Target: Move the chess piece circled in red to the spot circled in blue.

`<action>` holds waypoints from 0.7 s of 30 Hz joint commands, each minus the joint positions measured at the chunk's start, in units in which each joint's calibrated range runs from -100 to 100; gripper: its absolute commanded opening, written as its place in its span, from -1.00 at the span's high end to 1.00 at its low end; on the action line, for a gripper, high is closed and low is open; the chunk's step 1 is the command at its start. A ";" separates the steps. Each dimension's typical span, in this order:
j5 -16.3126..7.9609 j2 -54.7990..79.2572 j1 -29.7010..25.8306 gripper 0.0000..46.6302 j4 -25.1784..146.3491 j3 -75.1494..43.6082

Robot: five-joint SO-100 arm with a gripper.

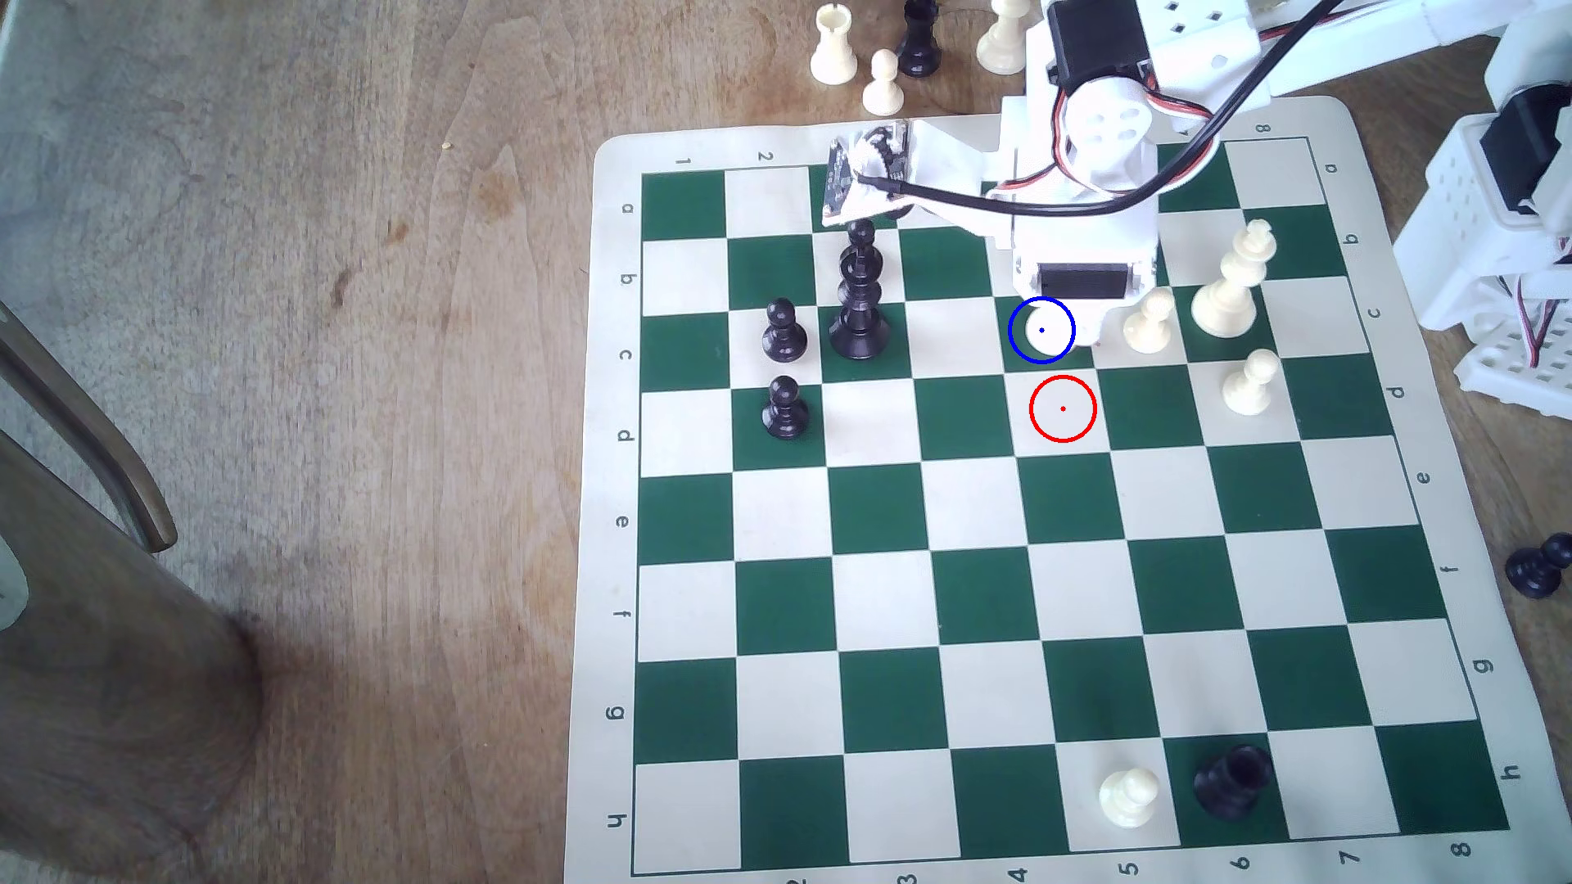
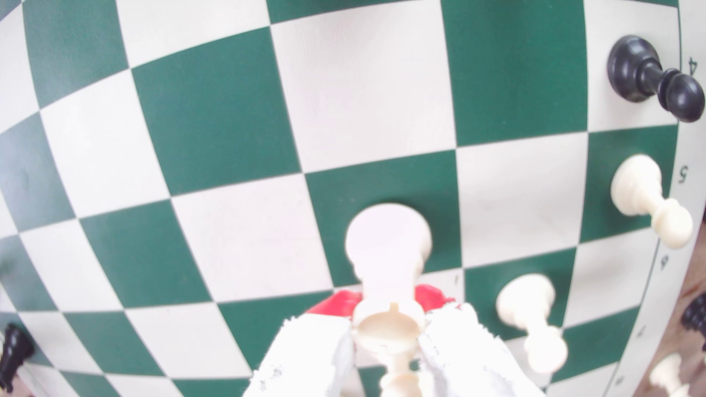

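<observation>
Clamped between white taped gripper [image 2: 386, 336] fingers: short cream-white plastic rook w/ cup-like rimmed top [image 2: 386, 267], upright, wide base on dark green square. Same rook sits inside thin blue ring w/ centre dot [image 1: 1021, 350] in exterior view. Just beyond, red-ringed cream square [image 1: 1062, 409], bare. Further off, round-headed white pawn [image 1: 1148, 321] & tall white king [image 1: 1231, 280].

Overhead exterior; close wrist on chessboard [image 1: 876, 510]

The rook [image 1: 1048, 330] stands on the ringed square [image 1: 1018, 357], between the gripper's [image 2: 386, 332] fingers [image 2: 450, 351]. A pawn [image 1: 1148, 321] and the king [image 1: 1231, 285] stand to the exterior view's right.
</observation>
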 commanded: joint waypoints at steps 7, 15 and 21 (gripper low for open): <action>0.29 -7.05 2.35 -0.15 -5.44 5.46; 0.00 -22.59 1.42 -0.36 -5.93 10.18; -0.34 -34.56 -0.38 -0.56 -6.42 16.71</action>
